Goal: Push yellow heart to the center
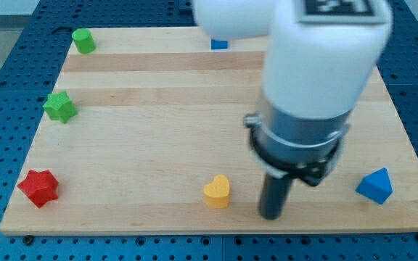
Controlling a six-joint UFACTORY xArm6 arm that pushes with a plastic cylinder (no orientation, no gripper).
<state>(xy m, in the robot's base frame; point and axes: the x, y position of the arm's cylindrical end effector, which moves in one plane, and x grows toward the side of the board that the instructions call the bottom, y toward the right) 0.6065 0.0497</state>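
The yellow heart lies near the bottom edge of the wooden board, about midway across the view. My tip stands on the board just to the right of the heart, a short gap apart from it. The white arm body above hides part of the board's upper right.
A red star sits at bottom left. A green star is at the left edge and a green block at top left. A blue block shows at the top edge, partly hidden. A blue triangular block is at bottom right.
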